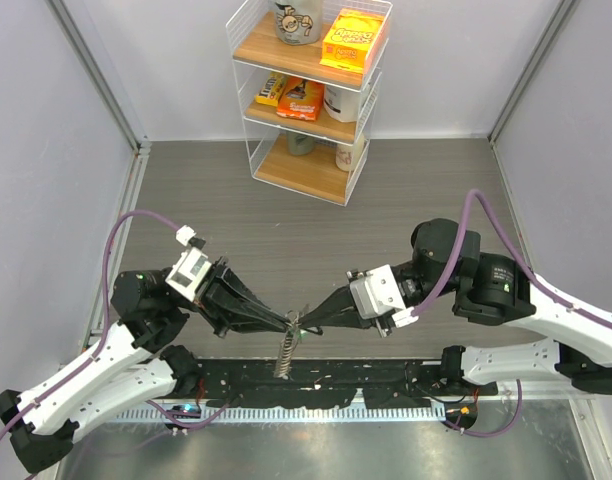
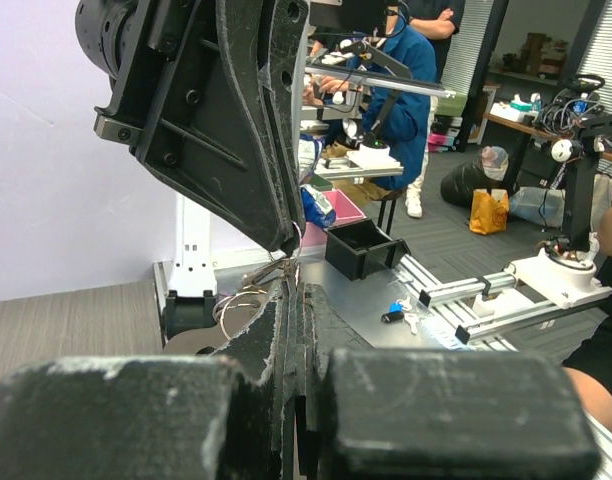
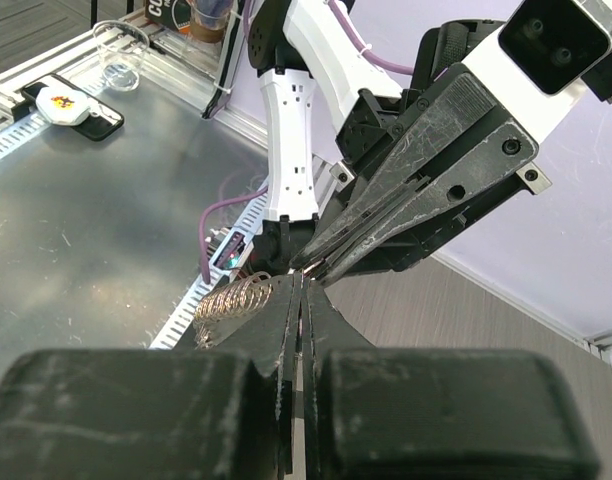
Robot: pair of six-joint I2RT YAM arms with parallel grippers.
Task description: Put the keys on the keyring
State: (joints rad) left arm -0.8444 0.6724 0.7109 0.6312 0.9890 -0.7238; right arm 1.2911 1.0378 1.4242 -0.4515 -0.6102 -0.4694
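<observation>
The keyring is a short chain of wire rings with a small green piece at its top. It hangs in the air over the table's near edge. My left gripper and right gripper meet tip to tip at its top, both shut on it. In the left wrist view my left gripper is shut, with rings beside its tips. In the right wrist view my right gripper is shut, with the ring coil at its left. Two tiny keys lie on the metal bench beyond.
A white wire shelf rack with boxes and mugs stands at the back centre. A black cable tray runs along the near edge. A black box sits on the metal bench. A phone and a clear cup are there too.
</observation>
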